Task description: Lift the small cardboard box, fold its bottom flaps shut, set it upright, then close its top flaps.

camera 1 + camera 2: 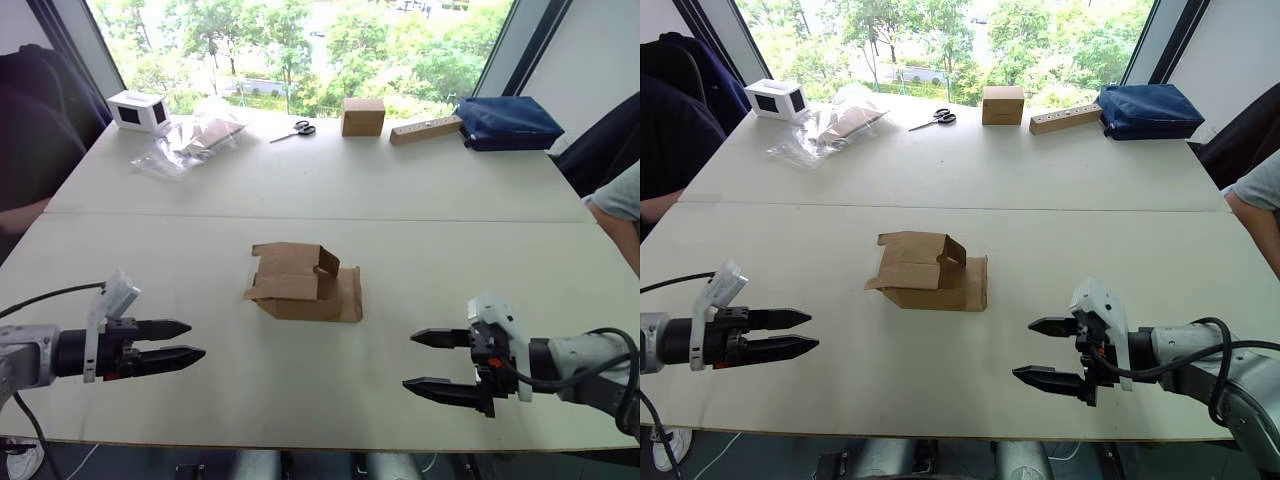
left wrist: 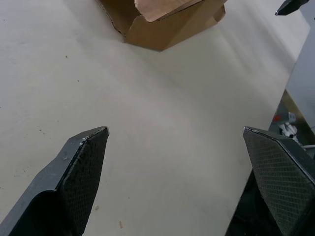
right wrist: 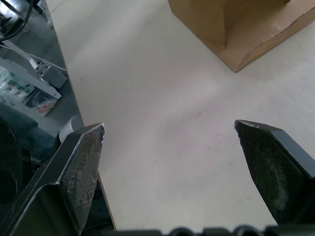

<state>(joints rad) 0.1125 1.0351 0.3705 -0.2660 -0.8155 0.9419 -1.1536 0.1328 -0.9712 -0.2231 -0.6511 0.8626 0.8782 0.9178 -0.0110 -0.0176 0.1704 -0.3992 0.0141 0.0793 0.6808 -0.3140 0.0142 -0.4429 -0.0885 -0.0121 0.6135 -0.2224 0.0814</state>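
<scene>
The small cardboard box (image 1: 305, 283) lies on its side at the middle of the white table (image 1: 300, 190), plain brown, with flaps hanging open at its left end and a flat panel resting on the table at its right. Which are the top flaps I cannot tell. My left gripper (image 1: 197, 339) hovers low over the table to the box's front left, open and empty, pointing right. My right gripper (image 1: 408, 360) is to the box's front right, open and empty, pointing left. The left wrist view shows the box (image 2: 162, 22) ahead of the fingers; the right wrist view shows its corner (image 3: 246, 29).
Along the far edge stand a white box with a dark window (image 1: 138, 110), a plastic bag (image 1: 195, 140), scissors (image 1: 295, 130), a cube-like brown box (image 1: 362, 116), a wooden block (image 1: 426, 129) and a blue bag (image 1: 507, 122). A person's arm (image 1: 615, 210) is at the right edge. The table's front edge lies just below both grippers.
</scene>
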